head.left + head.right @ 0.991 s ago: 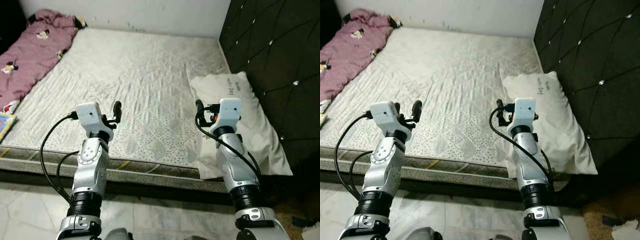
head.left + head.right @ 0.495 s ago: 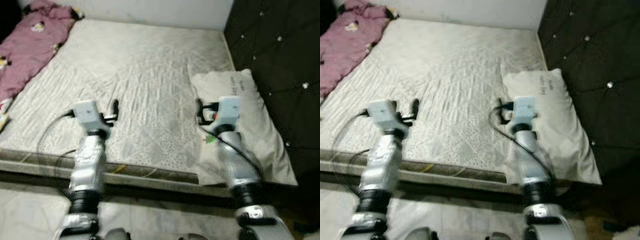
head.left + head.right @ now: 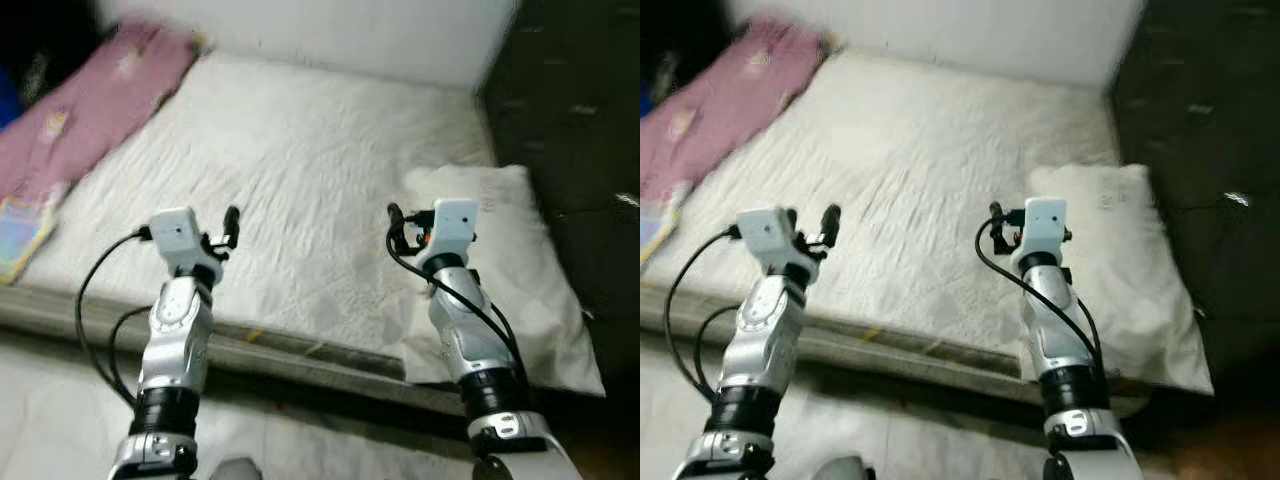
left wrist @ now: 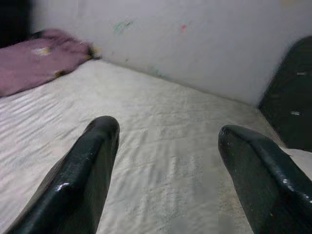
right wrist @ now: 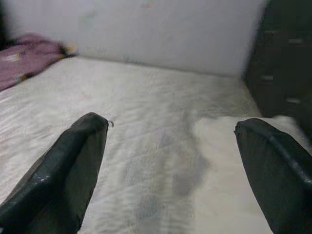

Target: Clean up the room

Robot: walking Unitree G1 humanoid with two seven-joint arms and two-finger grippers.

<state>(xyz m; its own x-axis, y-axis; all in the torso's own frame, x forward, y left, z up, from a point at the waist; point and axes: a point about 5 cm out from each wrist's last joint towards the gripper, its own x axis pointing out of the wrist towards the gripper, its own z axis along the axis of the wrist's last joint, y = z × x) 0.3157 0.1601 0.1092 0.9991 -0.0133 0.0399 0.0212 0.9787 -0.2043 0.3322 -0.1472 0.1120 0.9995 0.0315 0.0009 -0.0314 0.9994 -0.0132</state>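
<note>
The crumpled pink patterned blanket (image 3: 85,115) lies at the far left of the bare white quilted mattress (image 3: 300,170). It should be approached squarely, with left gripper (image 4: 163,165) and right gripper (image 5: 170,165) kept spread, empty.

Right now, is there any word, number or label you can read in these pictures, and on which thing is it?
None can be read.
Pillow: faint dark marks near its top corner, too blurred to read.
Colourful flat item at the mattress edge: printed, but too blurred to tell any text.
</note>
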